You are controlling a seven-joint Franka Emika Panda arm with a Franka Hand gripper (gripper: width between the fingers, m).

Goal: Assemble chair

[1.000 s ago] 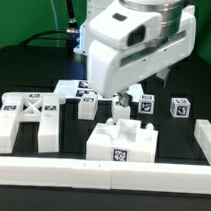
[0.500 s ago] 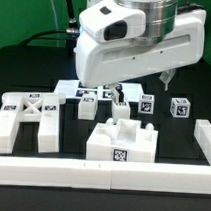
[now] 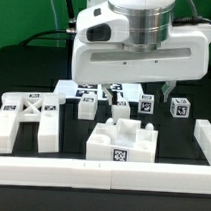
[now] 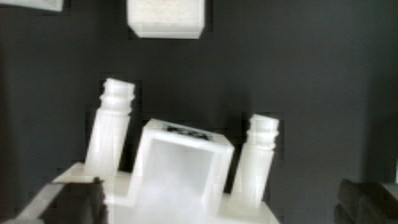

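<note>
The white chair parts lie on the black table. In the exterior view an X-braced frame (image 3: 23, 115) is at the left and a notched seat block (image 3: 120, 143) with a tag is at the front. Small tagged blocks (image 3: 147, 104) (image 3: 179, 107) stand behind it. My gripper (image 3: 114, 92) hangs over the middle small pieces (image 3: 121, 108), both fingers showing below the hand. In the wrist view the gripper (image 4: 214, 200) is open. Its dark fingers (image 4: 71, 196) stand wide on either side of a tagged white part (image 4: 178, 165) flanked by two turned posts (image 4: 112, 120), without touching it.
A long white border rail (image 3: 100, 174) runs along the front. The marker board (image 3: 70, 88) lies behind the small pieces. A white bar (image 3: 204, 139) lies at the exterior view's right. Another white block (image 4: 169, 18) shows farther off in the wrist view.
The arm's hand has lowered and turned, and its body now spreads wider across the top of the exterior view. The fingers have come down toward the small blocks. No part has moved.
</note>
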